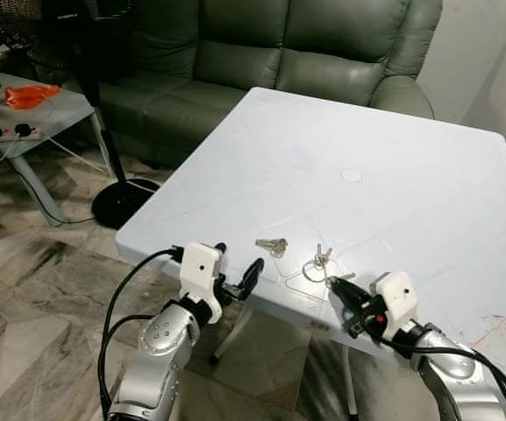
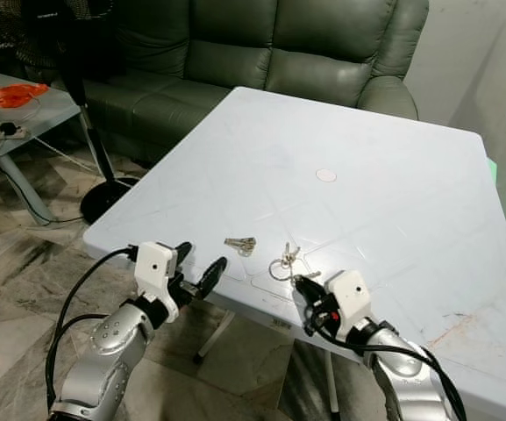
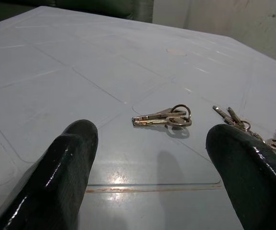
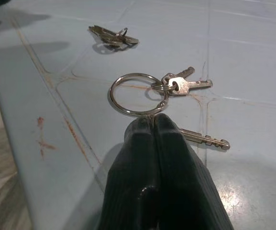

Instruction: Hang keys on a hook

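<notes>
My right end effector (image 4: 152, 125) is pinched fully closed, tips at the big ring of the key bunch (image 4: 134, 94) on the desk (image 1: 393, 140), prob. gripping its rim. Light, stiff, slippery metal; ring's the best hold. Left end effector (image 3: 152, 153) wide open, empty, smaller keys (image 3: 164, 116) just ahead.

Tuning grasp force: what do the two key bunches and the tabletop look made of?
Big-ring key bunch: looks like bright plated metal; the ring glints, and the right end effector is shut at its rim. Small key bunch: metal too, duller, slightly brassy. Table: probably moulded plastic, pale and glossy, with pressed seam lines, glare spots and rust-coloured stains near the edge.
</notes>
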You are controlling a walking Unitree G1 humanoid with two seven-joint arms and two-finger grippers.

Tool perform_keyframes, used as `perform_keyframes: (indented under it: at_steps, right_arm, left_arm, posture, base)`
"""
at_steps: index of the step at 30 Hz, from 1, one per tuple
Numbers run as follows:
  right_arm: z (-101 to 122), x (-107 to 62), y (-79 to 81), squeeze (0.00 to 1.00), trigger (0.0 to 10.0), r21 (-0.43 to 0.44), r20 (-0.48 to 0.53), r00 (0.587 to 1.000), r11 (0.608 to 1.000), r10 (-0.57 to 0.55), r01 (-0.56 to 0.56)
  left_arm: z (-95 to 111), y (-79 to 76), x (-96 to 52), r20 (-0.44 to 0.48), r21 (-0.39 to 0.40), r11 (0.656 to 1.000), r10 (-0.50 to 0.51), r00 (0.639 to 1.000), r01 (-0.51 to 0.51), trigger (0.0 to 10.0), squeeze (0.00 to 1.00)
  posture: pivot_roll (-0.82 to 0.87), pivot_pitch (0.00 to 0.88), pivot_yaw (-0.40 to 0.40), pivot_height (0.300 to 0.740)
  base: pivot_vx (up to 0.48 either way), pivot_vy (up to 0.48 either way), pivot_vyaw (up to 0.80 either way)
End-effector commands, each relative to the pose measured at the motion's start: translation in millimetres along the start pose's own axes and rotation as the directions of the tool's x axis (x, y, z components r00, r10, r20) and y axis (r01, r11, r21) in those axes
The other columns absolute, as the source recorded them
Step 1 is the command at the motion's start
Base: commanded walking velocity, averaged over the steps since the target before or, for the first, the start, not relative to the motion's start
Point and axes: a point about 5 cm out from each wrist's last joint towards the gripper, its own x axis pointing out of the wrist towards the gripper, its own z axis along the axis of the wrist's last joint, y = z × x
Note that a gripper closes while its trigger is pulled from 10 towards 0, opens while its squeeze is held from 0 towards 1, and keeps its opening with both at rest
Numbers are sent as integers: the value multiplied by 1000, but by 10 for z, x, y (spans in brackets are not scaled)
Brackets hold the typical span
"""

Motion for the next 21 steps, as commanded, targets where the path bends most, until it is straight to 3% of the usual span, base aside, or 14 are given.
perform_keyframes:
  at_steps: [1, 2, 3, 4, 21]
  right_arm:
    - [-13, -9, -41, 1000, 10000, 24, -4, 1000, 999, -20, 20]
    - [-12, -8, -42, 847, 10000, 17, -7, 1000, 1000, -19, 19]
    - [-13, -8, -41, 847, 10000, 13, -9, 1000, 1000, -16, 16]
    - [-16, -9, -40, 0, 10000, 9, -12, 1000, 1000, -16, 16]
    - [10, -36, -79, 0, 10000, 12, 18, 1000, 1000, -16, 16]
  left_arm:
    - [22, 4, 8, 0, 4, 1000, -4, 1000, 4, 10000, 0]
    - [23, 5, 8, 0, 5, 1000, -5, 1000, 5, 10000, 0]
    - [23, 5, 9, 0, 5, 1000, -5, 1000, 5, 10000, 0]
    - [23, 4, 8, 1, 5, 1000, -6, 1000, 6, 10000, 0]
    - [24, -4, 24, 1, 5, 1000, -11, 1000, 11, 10000, 0]
  posture:
    - [4, 0, -33, 740]
    - [4, 0, -33, 740]
    - [4, 0, -33, 740]
    - [4, 0, -33, 740]
    - [-5, 0, -31, 740]
  base:
    - [0, 0, 0]
    - [0, 0, 0]
    - [0, 0, 0]
    - [0, 0, 0]
    - [0, 0, 0]
